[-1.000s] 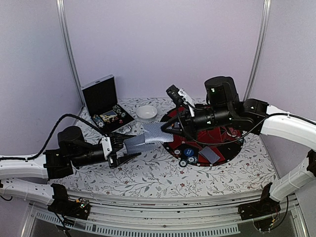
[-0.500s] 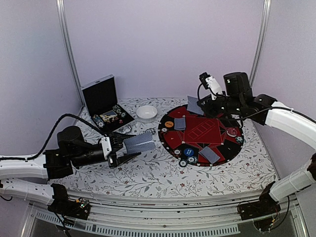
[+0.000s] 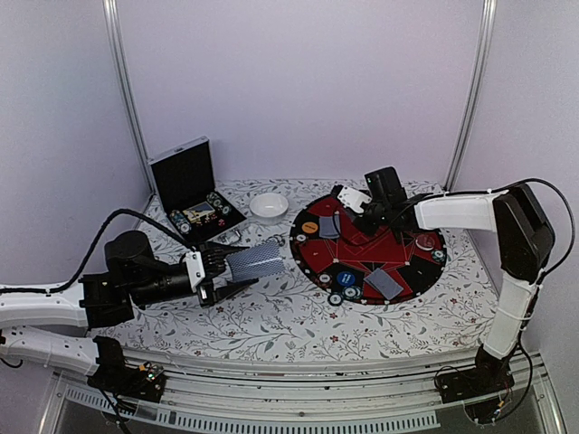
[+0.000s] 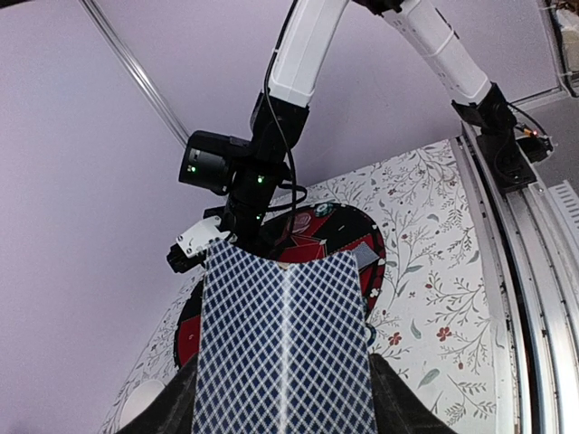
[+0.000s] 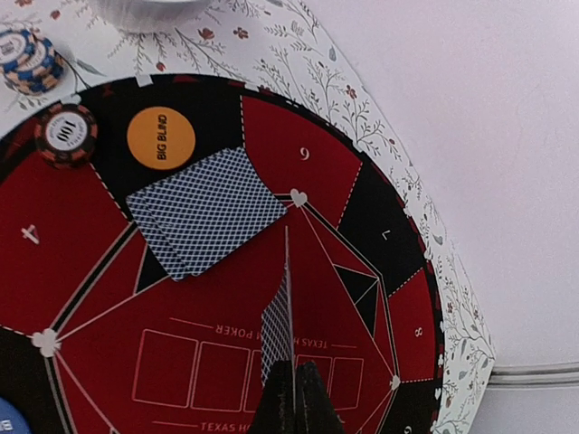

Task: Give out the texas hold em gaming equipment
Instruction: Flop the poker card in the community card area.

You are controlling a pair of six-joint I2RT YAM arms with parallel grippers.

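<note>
**Top view.** At the left of the flowered worktop (image 3: 271, 321), the left jaws are closed part-way on a deck of cards (image 3: 255, 262). The deck lies nearly flat with its grey-blue backs up. Its long axis runs out from the jaws toward the round red-and-black mat (image 3: 357, 246). The right arm (image 3: 452, 210) reaches in from the right over the mat's far side, and its wrist hides what it carries.

This view shows:
- the open black case (image 3: 185, 181) at the far left
- a near pair of cards (image 3: 383, 284) at the mat's front edge
- a blue disc (image 3: 348, 278) beside that pair

**Right wrist view.** The right jaws are pressed tight on two slightly splayed cards, with a dark finger (image 5: 312, 402) on either side of them.
- The cards are seen nearly edge-on as a thin upright sliver, their planes near vertical.
- Their long axis points away from the fingertips over the mat's centre.
- Whether they touch the mat cannot be told.

Other things visible here:
- A far pair of cards (image 5: 204, 221) lies overlapped and face down on a black segment.
- The orange disc (image 5: 161, 137), marked BIG BLIND, sits just beside that pair.
- A red-and-black chip (image 5: 65, 134) lies next to the disc.
- A blue-and-white chip stack (image 5: 27, 59) stands off the mat, near the white bowl (image 5: 145, 9).

**Left wrist view.** The diamond-patterned backs fill the lower frame. A seam down the middle shows that the top cards are slightly splayed. The long axis points at the mat and at the right arm's wrist beyond it.
</note>
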